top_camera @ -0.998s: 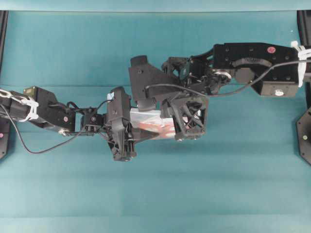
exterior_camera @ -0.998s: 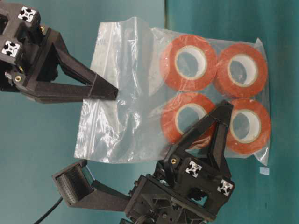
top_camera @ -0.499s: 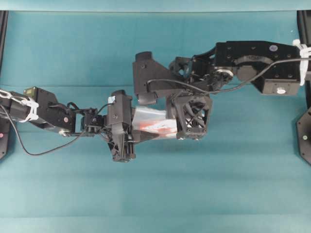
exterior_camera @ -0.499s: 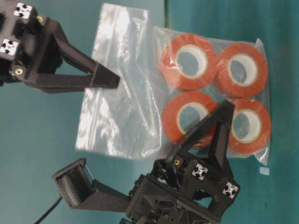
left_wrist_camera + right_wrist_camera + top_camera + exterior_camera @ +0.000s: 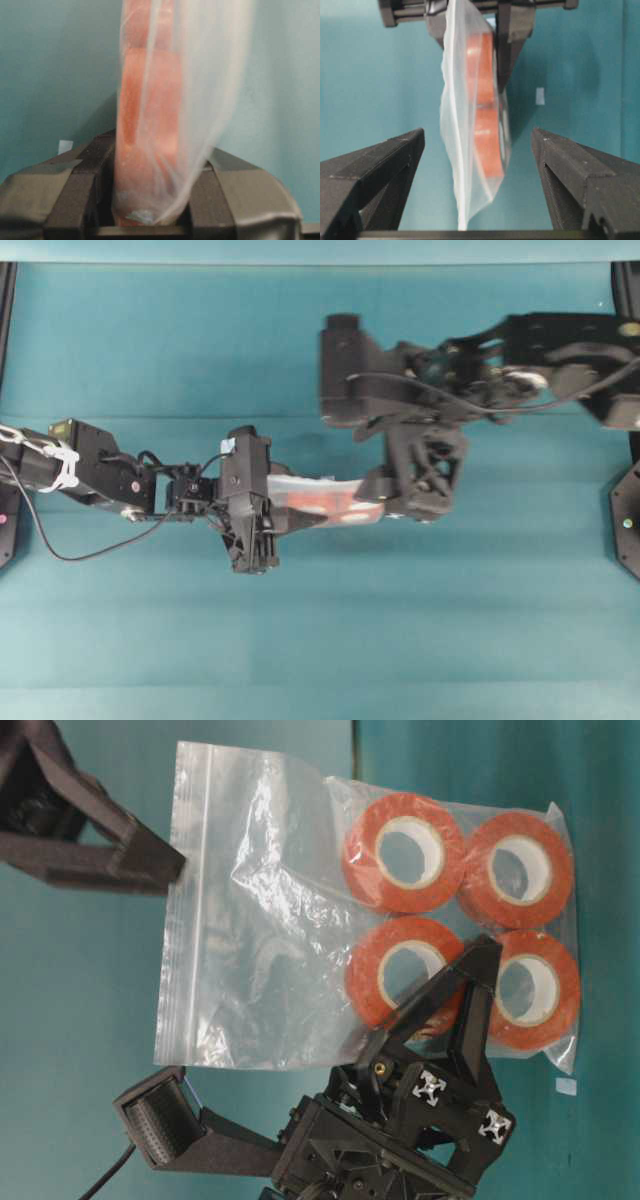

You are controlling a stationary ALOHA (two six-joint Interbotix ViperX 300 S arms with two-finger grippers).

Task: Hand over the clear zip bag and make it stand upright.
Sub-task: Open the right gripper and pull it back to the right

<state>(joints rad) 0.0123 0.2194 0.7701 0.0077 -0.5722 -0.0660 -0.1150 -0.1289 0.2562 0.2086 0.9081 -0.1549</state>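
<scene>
- Left gripper (image 5: pixel 440 995) is clamping the clear zip bag (image 5: pixel 300 920) at its roll-filled end, with its black angular fingers (image 5: pixel 75 195) pressing the plastic from both sides.
- Right gripper (image 5: pixel 477 150) is standing with its jaws wide apart on either side of the bag's zip end, touching nothing; its matte black wedge-shaped fingertips (image 5: pixel 390 155) are sitting clear of the plastic.
- Bag plastic is looking thin, transparent and crinkly, with a zip strip (image 5: pixel 190 900) running along one short edge.
- Inside the bag, four orange tape rolls (image 5: pixel 405 852) with white cores are lying packed two by two at the end away from the zip strip; the half nearer the zip is holding nothing.
- Beneath the bag, a teal cloth-like table surface (image 5: pixel 320 640) is spreading out, smooth and flat.
- A small pale tag (image 5: pixel 566 1087) is lying on that surface near the bag's roll end.
</scene>
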